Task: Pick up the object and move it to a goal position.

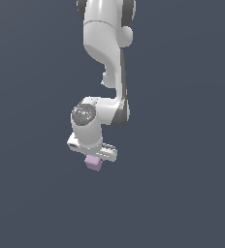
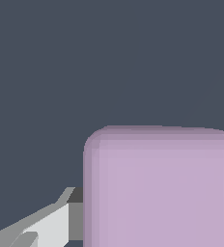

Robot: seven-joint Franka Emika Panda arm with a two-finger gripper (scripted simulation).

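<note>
pale lilac-pink cube [image 1: 93, 163] sits directly under the white gripper [image 1: 94, 157], one finger [image 2: 46, 226] touching its side; jaws clamped on it.

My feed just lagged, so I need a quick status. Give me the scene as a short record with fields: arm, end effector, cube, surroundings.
arm: one white arm reaching down from the top of the exterior view
end effector: end effector directly over the cube; one finger shows against the cube's side in the wrist view
cube: pale lilac-pink cube right under the end effector, fills much of the wrist view
grip state: shut on the cube; second finger not visible
surroundings: plain dark grey-blue background
goal marker: none visible
</note>
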